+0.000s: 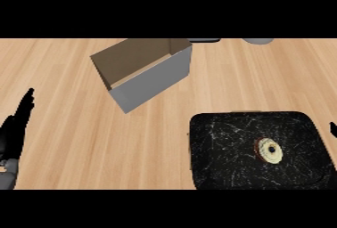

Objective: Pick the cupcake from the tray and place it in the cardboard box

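I have yet to reach: the small cream-frosted cupcake sits untouched on the black marbled tray, open cardboard box well apart. My left hand rests fingers straight; of my right hand only a sliver shows, fingers unreadable. It must next close round the cupcake.

A kitchen, by the look of it — a pale wooden counter fills the view, with a black marbled tray carrying a cupcake and an open cardboard box nearby — food and serving ware.
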